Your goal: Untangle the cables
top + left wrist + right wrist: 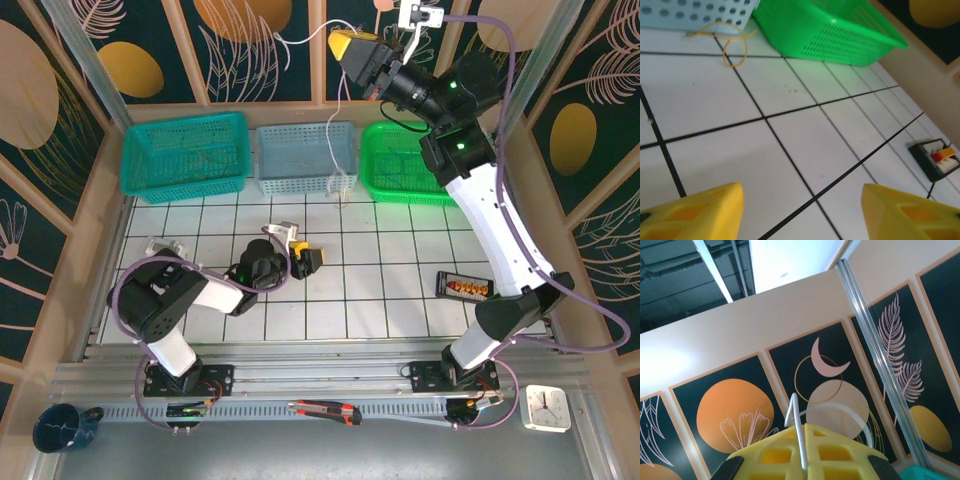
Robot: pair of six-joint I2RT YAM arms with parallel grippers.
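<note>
Ok, so from where I'm driving: the left arm (215, 293) is folded low over the white tiled tabletop (380, 300), with its elbow tucked back near the base and its wrist pointing out toward the baskets. The left jaws are wide open. There's nothing between the yellow fingertips (695, 210), just bare tile.

Further out, only a thin yellowish loop of the small wire tangle (340, 183) sits on the tabletop. It's right against the front of the pale blue plastic basket (290, 155) and just beside the bright green plastic basket (400, 165). On the left wrist cam one yellowish loop (732, 45) lies flat there.

From the rest of the tangle, hanging in the air, a thin whitish wire (798, 430) runs up to the right arm (490, 215). That arm is stretched high and far back, wrist tipped up at the wall panels. The right jaws are clamped shut on that wire.

My guess on handling: this stuff weighs basically nothing, and it's floppy, springy in the loops and slippery-thin. It'll probably drag along instead of pulling apart unless something pins it. I'd pinch a single loop at the tangle's edge with the left side, not the knot, and pull gently. Yanking probably just tightens it.
</note>
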